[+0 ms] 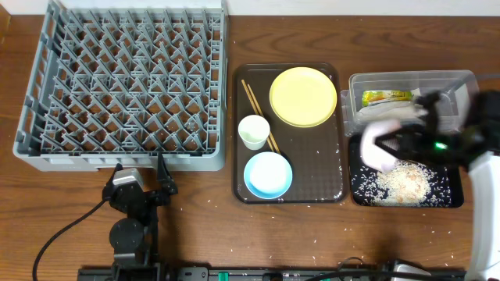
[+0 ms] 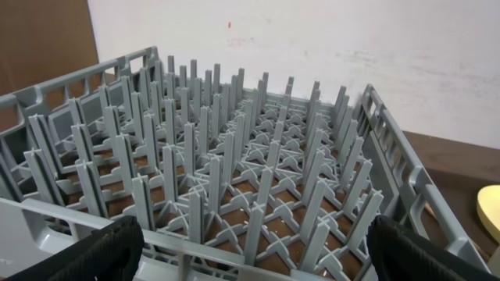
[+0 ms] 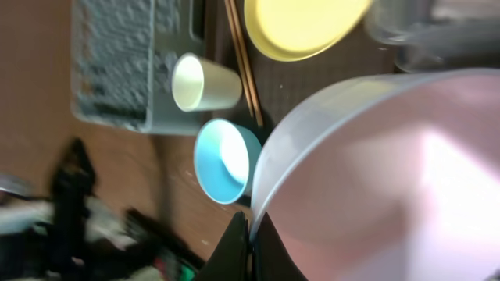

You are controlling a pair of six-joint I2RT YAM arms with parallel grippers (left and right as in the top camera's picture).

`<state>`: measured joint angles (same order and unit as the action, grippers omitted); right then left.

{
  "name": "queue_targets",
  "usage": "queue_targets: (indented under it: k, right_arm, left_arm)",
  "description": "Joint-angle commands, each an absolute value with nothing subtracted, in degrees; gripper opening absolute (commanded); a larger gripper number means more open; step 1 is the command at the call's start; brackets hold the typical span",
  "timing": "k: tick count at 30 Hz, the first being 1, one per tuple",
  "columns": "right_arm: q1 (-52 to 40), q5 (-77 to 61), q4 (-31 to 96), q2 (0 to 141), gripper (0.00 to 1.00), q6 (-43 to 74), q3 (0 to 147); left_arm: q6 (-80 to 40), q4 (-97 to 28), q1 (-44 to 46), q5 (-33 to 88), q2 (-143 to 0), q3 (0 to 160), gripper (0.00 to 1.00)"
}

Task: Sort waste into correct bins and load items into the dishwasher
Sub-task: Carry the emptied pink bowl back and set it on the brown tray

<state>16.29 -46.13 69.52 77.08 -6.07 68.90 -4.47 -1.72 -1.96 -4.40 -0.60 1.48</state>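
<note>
While the right arm is working over the bins, the left gripper (image 1: 141, 176) is hovering at the lower left of the overhead frame. Its jaws are standing wide and holding nothing, just in front of the grey dish rack (image 1: 125, 82) that is filling the upper left.

At centre, the dark brown serving tray (image 1: 330, 164) is carrying the chopsticks (image 1: 251, 100), the small white cup (image 1: 254, 131), the light blue bowl (image 1: 268, 174) and the yellow plate (image 1: 303, 96).

At the right edge, the right gripper (image 3: 248, 234) is pinching the white bowl (image 1: 380, 148) by its rim, jaws narrow on the wall. It is holding the bowl, blurred and apparently tipped, above the black tray (image 1: 449, 197), where rice (image 1: 402, 183) is lying heaped. Stray grains are dotting the surface (image 1: 312, 234) nearby. Above it in the frame, the clear tub (image 1: 391, 76) is holding the green-and-yellow wrapper (image 1: 385, 97).

That bowl is looking pale, smooth and glossy. I am judging it light, stiff, slippery and perhaps breakable, so the rim, with one finger inside, is seeming the sensible place to hold it.
</note>
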Motion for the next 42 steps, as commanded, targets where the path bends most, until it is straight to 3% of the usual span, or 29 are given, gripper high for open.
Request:
queue_targets:
  k: [1, 6, 12, 17, 26, 27, 28, 30, 32, 42]
  right_arm:
    - [1.58, -30.41, 64.99, 76.6, 0.01, 5.85, 70.43]
    - [-15.73, -17.04, 59.99, 78.85, 0.01, 14.52, 70.43]
    - [-26.72, -10.33, 57.39, 84.88, 0.01, 17.3, 70.46]
    - [-31.62, -2.81, 55.66, 92.82, 0.01, 22.48, 70.46]
    - [-31.86, -2.83, 55.33, 100.66, 0.01, 24.21, 70.46]
    - [-31.86, -2.83, 55.29, 101.23, 0.03, 24.21, 70.46]
    - [-31.86, -2.83, 55.27, 101.84, 0.17, 24.21, 70.46]
    - [-31.86, -3.07, 55.11, 101.91, 0.3, 24.18, 70.46]
    - [-31.81, -3.29, 55.02, 101.89, 0.36, 24.18, 70.91]
    - [-31.57, -3.46, 60.62, 101.89, 0.49, 22.41, 85.82]
  left_arm:
    - [-4.34, -3.75, -2.24, -4.69, -0.27, 0.23, 0.92]
    - [-4.34, -3.75, -2.24, -4.69, -0.27, 0.23, 0.92]
    - [-4.34, -3.75, -2.24, -4.69, -0.27, 0.23, 0.92]
    - [-4.34, -3.75, -2.24, -4.69, -0.27, 0.23, 0.92]
    - [-4.34, -3.75, -2.24, -4.71, -0.27, 0.23, 0.92]
    - [-4.34, -3.75, -2.24, -4.69, -0.27, 0.23, 0.92]
    - [-4.34, -3.75, -2.24, -4.71, -0.27, 0.23, 0.92]
    - [-4.34, -3.75, -2.24, -4.69, -0.27, 0.23, 0.92]
    - [-4.34, -3.75, -2.24, -4.69, -0.27, 0.23, 0.92]
    - [-4.34, -3.75, -2.24, -4.71, -0.27, 0.23, 0.92]
